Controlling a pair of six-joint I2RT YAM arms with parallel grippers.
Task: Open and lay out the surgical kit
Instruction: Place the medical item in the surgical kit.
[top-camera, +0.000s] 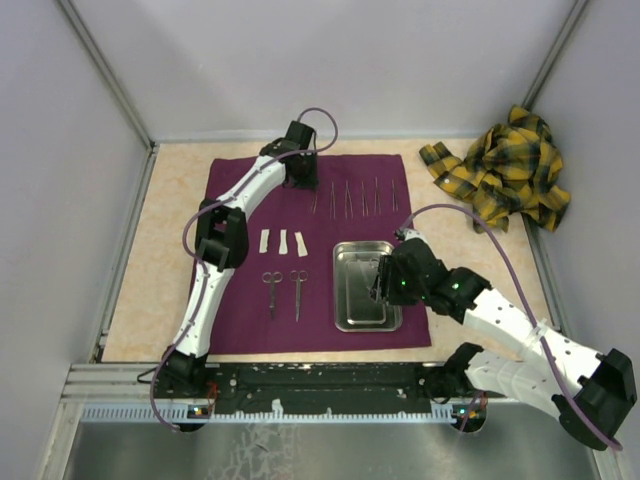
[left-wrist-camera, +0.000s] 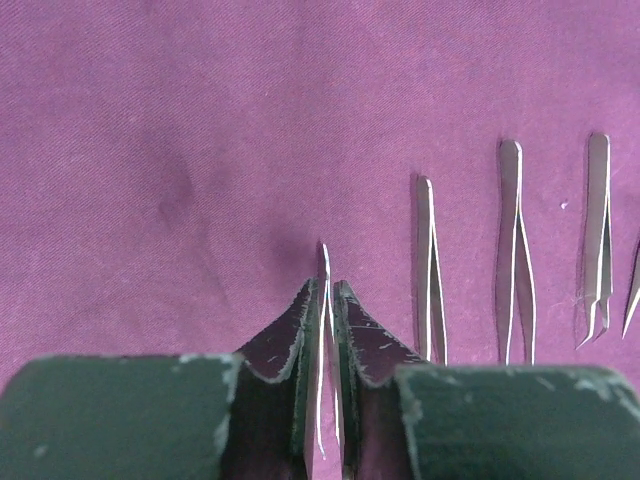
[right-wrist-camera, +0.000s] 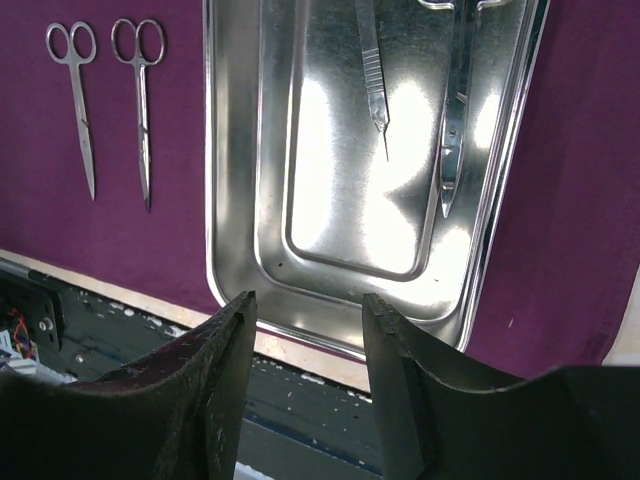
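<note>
Pinched between the dark pads of my left tool (left-wrist-camera: 327, 292) is a thin steel forceps (left-wrist-camera: 323, 258), its joined end pointing away over the purple cloth (left-wrist-camera: 180, 150), just left of the row of laid-out forceps (left-wrist-camera: 514, 250); whether it touches the cloth yet I cannot tell. My right tool (right-wrist-camera: 307, 300) hangs spread, holding nothing, over the middle of the steel tray (right-wrist-camera: 232, 150), where two slim instruments (right-wrist-camera: 374, 80) lie not yet laid out. Two scissors (top-camera: 272, 290) and three white pieces (top-camera: 283, 243) lie on the cloth to the tray's left. I judge the kit open and the layout well along, the step in hand being to set this forceps at the left end of the far row. The next move calls for lowering it flat, parallel to its neighbour and apart from it, then parting the pads gently so it does not roll. After that the right tool would have to reach past the tray's raised rim and lift a thin piece off a slick floor, which looks fiddly. Bare cloth lies open to the left of the row, but the cloth's far edge is near my left tool, and the tray's near rim sits close to the near edge of the counter (top-camera: 170, 250). The plaid cloth (top-camera: 505, 170) lies well apart at the far right
</note>
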